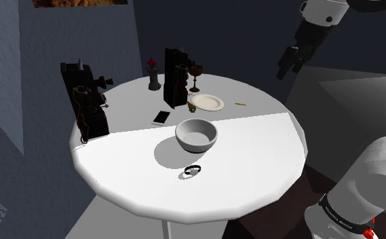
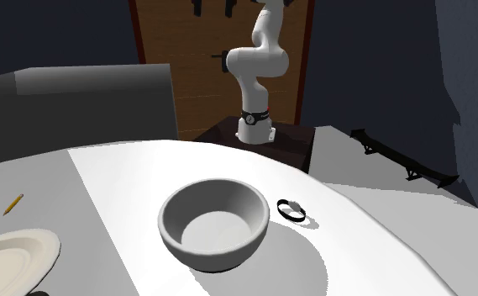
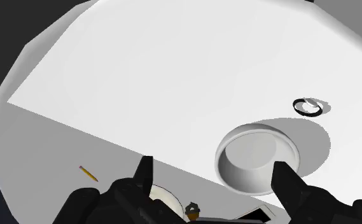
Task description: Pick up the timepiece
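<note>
- Table (image 1: 266, 170): round white top across the shoulder view's middle; too steep a descent could ram it.
- Bowl (image 1: 197, 134): just above the watch (image 1: 193, 171) there, apart from it; a drifting approach may clip its rim.
- Gripper (image 1: 290, 66): upper right, well off the table, jaws spread wide, empty.
- Watch: black band near the table's lower edge, seemingly lying flat; so low, a pinch may slip.
</note>
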Action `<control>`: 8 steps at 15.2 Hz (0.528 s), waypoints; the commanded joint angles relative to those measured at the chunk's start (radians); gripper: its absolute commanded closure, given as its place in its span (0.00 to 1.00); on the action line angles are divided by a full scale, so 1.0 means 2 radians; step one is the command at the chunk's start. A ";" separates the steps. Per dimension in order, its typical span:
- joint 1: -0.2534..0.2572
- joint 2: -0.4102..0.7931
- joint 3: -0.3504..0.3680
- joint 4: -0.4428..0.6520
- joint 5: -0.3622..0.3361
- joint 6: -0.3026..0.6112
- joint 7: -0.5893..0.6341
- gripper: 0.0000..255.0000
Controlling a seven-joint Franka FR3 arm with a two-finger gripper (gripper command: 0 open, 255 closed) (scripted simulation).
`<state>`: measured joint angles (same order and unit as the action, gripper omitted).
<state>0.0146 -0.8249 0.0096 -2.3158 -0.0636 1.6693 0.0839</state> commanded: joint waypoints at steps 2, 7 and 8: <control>0.002 0.007 0.003 -0.009 0.006 0.012 0.006 0.00; 0.013 0.048 0.019 -0.045 0.034 0.071 0.032 0.00; 0.016 0.058 0.022 -0.050 0.040 0.084 0.037 0.00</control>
<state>0.0418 -0.7236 0.0475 -2.4020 0.0037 1.8134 0.1483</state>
